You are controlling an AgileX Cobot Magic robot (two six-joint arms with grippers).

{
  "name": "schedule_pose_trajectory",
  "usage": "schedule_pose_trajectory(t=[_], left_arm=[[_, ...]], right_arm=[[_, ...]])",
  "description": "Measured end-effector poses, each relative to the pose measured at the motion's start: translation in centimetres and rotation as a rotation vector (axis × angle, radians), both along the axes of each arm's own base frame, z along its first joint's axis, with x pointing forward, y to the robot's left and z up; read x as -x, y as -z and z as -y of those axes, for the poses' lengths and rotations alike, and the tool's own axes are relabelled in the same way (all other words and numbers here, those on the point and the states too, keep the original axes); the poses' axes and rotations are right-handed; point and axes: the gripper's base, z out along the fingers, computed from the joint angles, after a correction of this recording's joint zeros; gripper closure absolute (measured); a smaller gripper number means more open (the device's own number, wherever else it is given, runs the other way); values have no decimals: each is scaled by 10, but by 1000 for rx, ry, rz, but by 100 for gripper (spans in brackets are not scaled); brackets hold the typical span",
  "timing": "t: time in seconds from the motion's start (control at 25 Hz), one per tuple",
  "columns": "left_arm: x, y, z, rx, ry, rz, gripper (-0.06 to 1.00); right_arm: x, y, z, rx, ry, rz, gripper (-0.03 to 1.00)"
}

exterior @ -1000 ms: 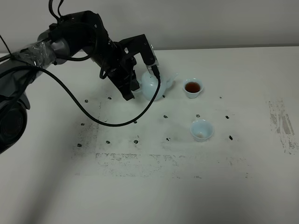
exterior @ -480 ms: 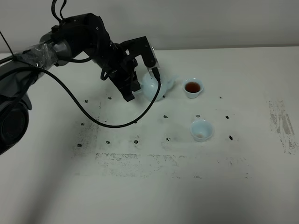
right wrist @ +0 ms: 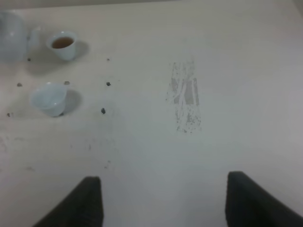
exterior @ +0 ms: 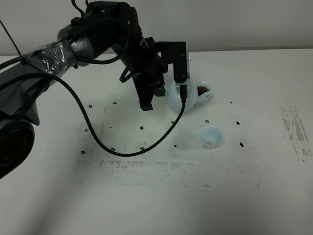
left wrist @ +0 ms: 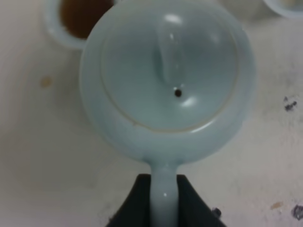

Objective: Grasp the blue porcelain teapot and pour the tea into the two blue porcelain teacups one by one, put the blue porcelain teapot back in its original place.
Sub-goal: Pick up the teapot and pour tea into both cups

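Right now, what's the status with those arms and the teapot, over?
Left gripper shut on teapot handle; right gripper open, empty. Teapot beside far teacup, which holds tea; near teacup almost empty. Nothing blocking between them.

1. A white worktop (exterior: 156,210) fills nearly the whole view, matt and evenly lit
2. Behind its far edge rises a plain pale grey wall (exterior: 244,24)
3. A grey scuffed patch (exterior: 296,129) marks the right side of the worktop, and a fainter worn band (exterior: 171,169) lies across the near middle
4. Small black marks (exterior: 241,144) dot the surface
5. Soft shadow dims the left side
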Motion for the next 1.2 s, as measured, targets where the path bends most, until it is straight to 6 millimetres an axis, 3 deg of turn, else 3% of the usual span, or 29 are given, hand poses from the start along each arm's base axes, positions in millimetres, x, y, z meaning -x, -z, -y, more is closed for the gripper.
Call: schedule_pose_trajectory(t=[0.32, 0.84, 1.2], left_arm=[[6, 3, 4, -185, 169, 98, 89], [21, -1, 31, -162, 297, 152, 89], [26, -12, 35, -165, 356, 186, 89]], right_arm=[[0, 0, 0, 0, 0, 0, 43], [0, 0, 0, 0, 0, 0, 43], [0, 0, 0, 0, 0, 0, 43]])
